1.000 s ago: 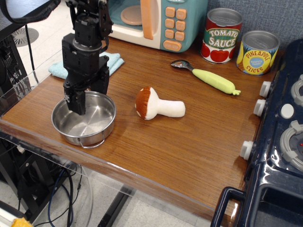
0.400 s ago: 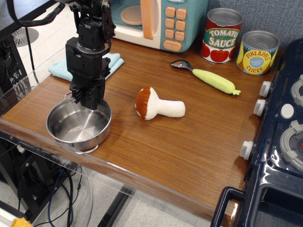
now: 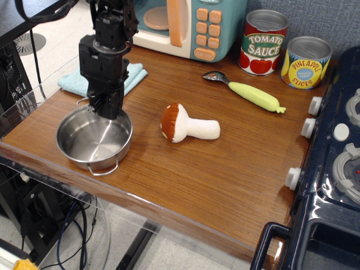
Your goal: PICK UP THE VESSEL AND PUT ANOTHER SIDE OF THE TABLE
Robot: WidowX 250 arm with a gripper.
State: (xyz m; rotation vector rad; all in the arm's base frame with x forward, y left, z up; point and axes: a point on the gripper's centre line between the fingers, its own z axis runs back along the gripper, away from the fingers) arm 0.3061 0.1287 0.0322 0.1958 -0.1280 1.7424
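Observation:
The vessel (image 3: pixel 93 145) is a shallow shiny steel pot with two wire loop handles, at the front left corner of the reddish-brown table (image 3: pixel 214 174). It looks empty. My black gripper (image 3: pixel 109 111) comes down from above onto the pot's far rim, with the fingers close together across the rim, one inside and one outside. The contact point is partly hidden by the gripper body. I cannot tell if the pot rests on the wood or hangs just above it.
A plush mushroom (image 3: pixel 188 125) lies right of the pot. A light blue cloth (image 3: pixel 73 83) lies behind it. A toy microwave (image 3: pixel 191 22), two labelled cans (image 3: pixel 264 42), a green-handled spoon (image 3: pixel 247 93) and a dark blue toy stove (image 3: pixel 337 169) stand farther off.
The gripper has moved from the pot's left inside to its far rim. The pot has shifted a little left and turned, and a rear handle now shows.

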